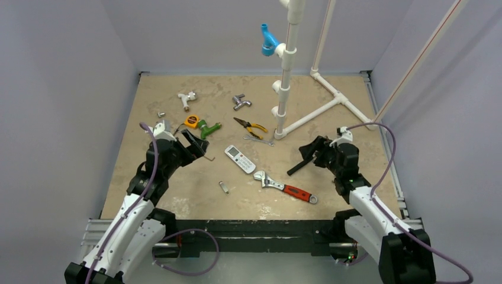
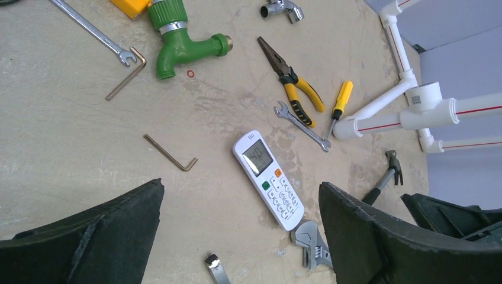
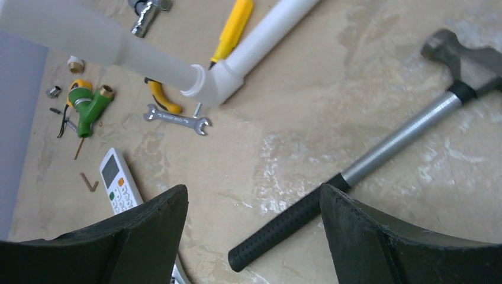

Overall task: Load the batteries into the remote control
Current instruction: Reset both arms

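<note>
Over the left half of the table (image 1: 195, 198), shows the left gripper (image 1: 192, 145) hanging with fingers spread wide and nothing between them, tilted toward the middle, seemingly to frame the work ahead. Finds a bent hex key (image 2: 171, 155) and a green tap (image 2: 177, 47) just beyond it, apart from its fingers. Places the remote control (image 2: 267, 177) near the centre, flat, display and buttons up, between the two arms, its button end just beside the head of a red-handled adjustable wrench (image 1: 284, 186); contact there hard to judge. Suggests, with the button face up, a battery bay pressed to the tabletop and a turn-over owed first. Fails to make out the batteries in any view; notes only a small silvery cylinder (image 1: 223, 187) toward the near edge. Leaves bare tabletop along the remote's left long side and around its display end, probably the best room for a grasp. Crowds the far side with yellow-and-black-handled pliers (image 2: 289, 77), a small spanner (image 2: 302, 126) and a yellow screwdriver (image 2: 342, 97). Sets a white pipe frame (image 1: 308, 118) standing right of centre, a likely obstacle to any high sweep. Catches the right gripper (image 3: 251, 189) equally wide and empty, poised above the black grip of a hammer (image 3: 399, 137), with the table's right edge close behind
</note>
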Controlling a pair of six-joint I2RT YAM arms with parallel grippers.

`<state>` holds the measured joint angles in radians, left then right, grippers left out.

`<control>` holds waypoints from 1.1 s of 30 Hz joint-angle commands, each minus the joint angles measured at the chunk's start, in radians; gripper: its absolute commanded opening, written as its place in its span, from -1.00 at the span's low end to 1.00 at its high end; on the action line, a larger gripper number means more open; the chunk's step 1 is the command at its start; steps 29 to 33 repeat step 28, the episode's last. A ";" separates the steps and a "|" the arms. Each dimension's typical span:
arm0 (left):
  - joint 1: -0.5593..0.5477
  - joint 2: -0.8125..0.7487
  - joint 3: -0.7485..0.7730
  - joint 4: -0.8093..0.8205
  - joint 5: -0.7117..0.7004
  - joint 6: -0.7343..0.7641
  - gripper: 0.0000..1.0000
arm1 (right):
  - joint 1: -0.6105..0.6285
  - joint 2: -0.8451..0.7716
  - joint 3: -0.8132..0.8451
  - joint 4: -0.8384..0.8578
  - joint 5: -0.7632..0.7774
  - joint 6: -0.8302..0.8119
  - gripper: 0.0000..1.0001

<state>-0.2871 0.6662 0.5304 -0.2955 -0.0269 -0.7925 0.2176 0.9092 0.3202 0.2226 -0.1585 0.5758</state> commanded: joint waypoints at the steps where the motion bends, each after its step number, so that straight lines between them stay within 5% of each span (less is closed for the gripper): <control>1: 0.008 -0.030 0.022 0.024 -0.030 0.035 1.00 | -0.060 -0.068 -0.053 0.000 -0.054 0.097 0.61; 6: 0.008 -0.059 0.004 0.036 -0.039 0.043 1.00 | -0.060 -0.105 -0.075 0.004 0.061 0.079 0.64; 14: 0.008 -0.039 0.002 0.037 -0.041 0.036 1.00 | -0.057 -0.110 -0.071 0.076 0.150 0.048 0.94; 33: 0.008 -0.073 0.042 0.014 -0.029 0.091 1.00 | -0.056 -0.098 -0.076 0.088 0.212 0.059 0.97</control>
